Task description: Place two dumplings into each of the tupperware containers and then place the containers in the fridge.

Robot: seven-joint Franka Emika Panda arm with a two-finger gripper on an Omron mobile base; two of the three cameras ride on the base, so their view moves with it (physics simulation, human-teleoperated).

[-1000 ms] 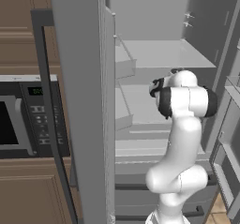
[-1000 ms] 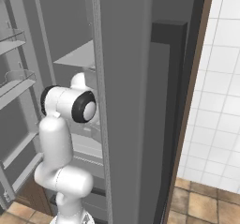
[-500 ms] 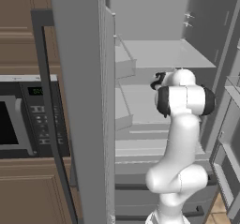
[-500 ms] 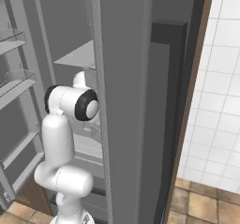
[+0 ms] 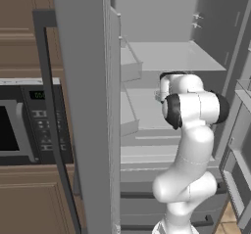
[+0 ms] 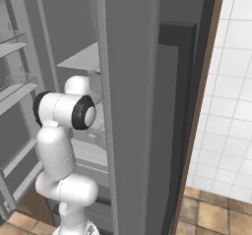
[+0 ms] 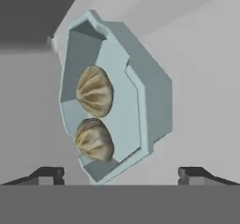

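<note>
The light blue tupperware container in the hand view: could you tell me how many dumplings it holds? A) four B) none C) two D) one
C: the light blue tupperware container holds two tan dumplings, one beside the other, on a pale fridge shelf.
</note>
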